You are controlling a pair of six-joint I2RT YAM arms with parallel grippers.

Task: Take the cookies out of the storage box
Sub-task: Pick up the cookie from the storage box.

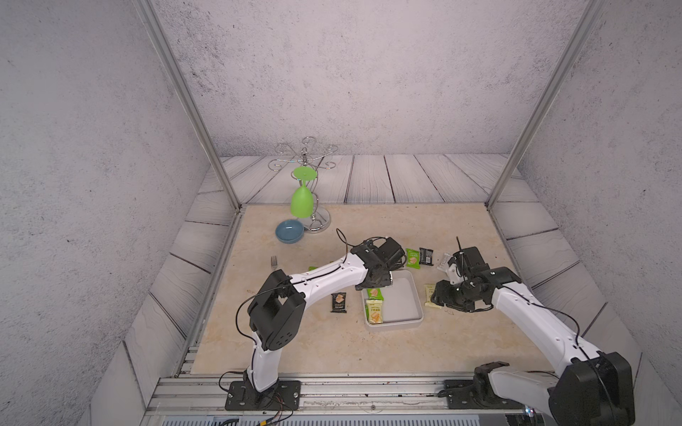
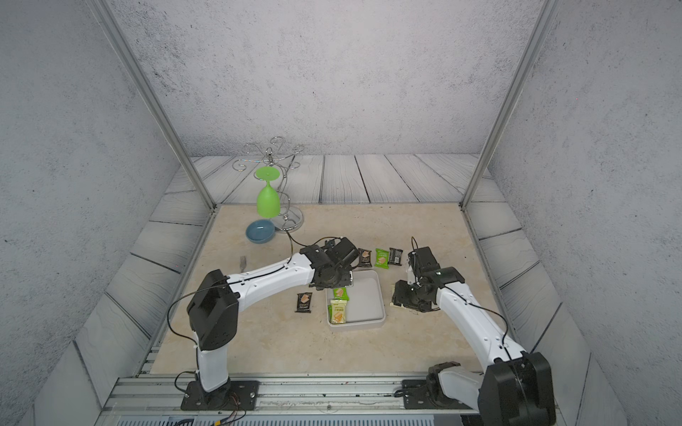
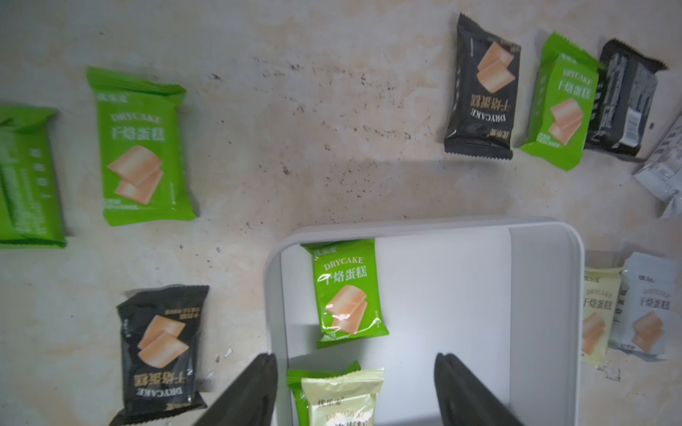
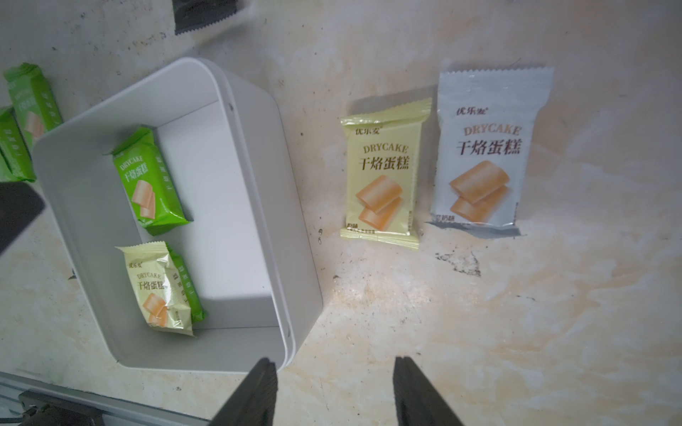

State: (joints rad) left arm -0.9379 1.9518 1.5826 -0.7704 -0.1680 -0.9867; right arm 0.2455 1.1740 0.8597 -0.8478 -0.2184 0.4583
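Over the left side of the storage box [image 3: 424, 224], the left gripper [image 3: 354, 356] is hanging with its fingers well apart and is holding nothing; one finger is standing above the box wall, the other above the box floor. The right gripper [image 4: 333, 359] is waiting over the table [image 4: 516, 313] just beside the box, also spread and empty. The task is looking far from done: only three of the cookies are lying inside, a green packet [image 3: 347, 291] alone and a pale yellow packet [image 3: 341, 398] resting on a second green packet [image 4: 188, 291], all along one wall. The others are lying flat on the table around the box, for example a black packet [image 3: 160, 346], a yellow packet [image 4: 383, 177] and a white packet [image 4: 483, 147]. The wrappers are shining, slightly wrinkled, each picturing a cracker.
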